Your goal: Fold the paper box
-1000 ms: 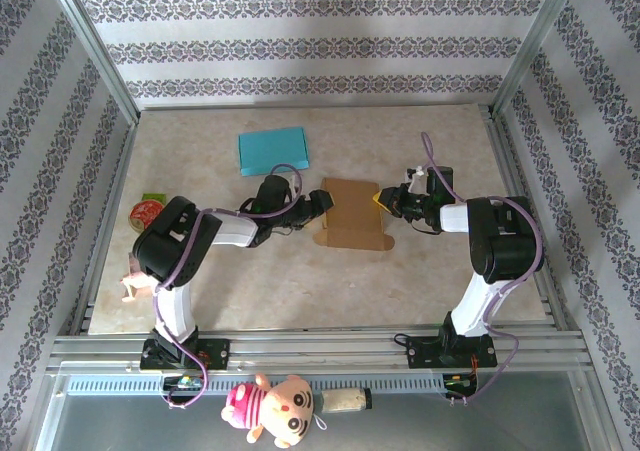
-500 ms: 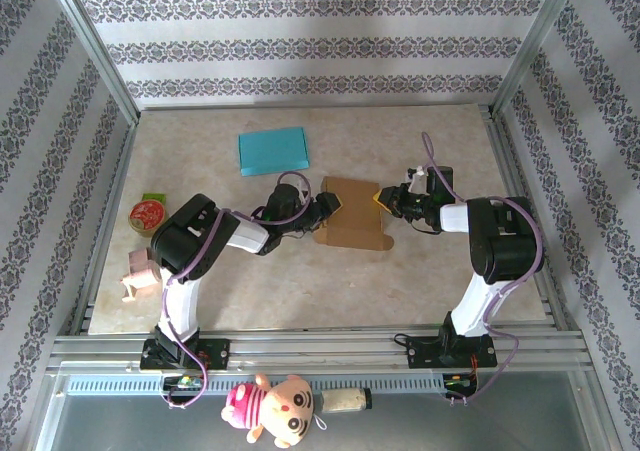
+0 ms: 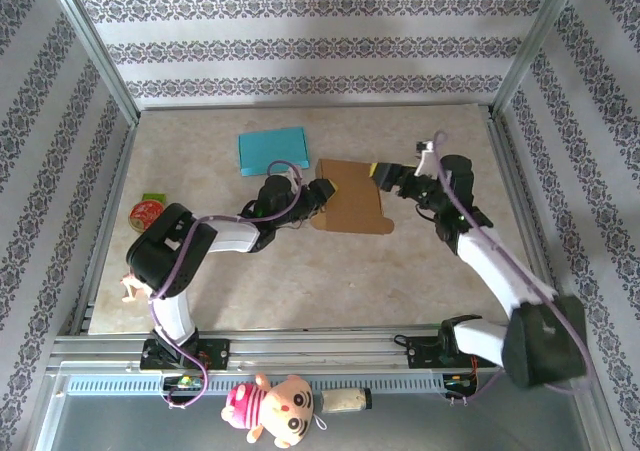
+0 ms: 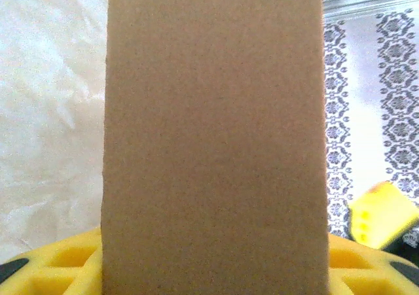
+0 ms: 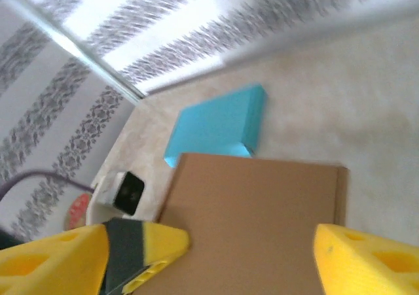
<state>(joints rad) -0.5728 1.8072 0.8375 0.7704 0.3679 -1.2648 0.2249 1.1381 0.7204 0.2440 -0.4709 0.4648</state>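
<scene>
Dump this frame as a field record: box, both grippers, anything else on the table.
paper box: brown cardboard, mid-table, looks flat from above
left gripper: at the box's left edge; cardboard sits between its fingers; clamped or not, unclear
right gripper: at the box's far right corner, fingers wide apart, open
teal box: flat, beyond the paper box's far left corner
red round item: near the table's left edge

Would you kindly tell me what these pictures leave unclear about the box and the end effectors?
Left wrist: the paper box covers the fingertips of the left end effector; grip unclear.
Right wrist: blurred; the frame's bottom edge cuts off the box's near side.
Top: box creases too small.
</scene>
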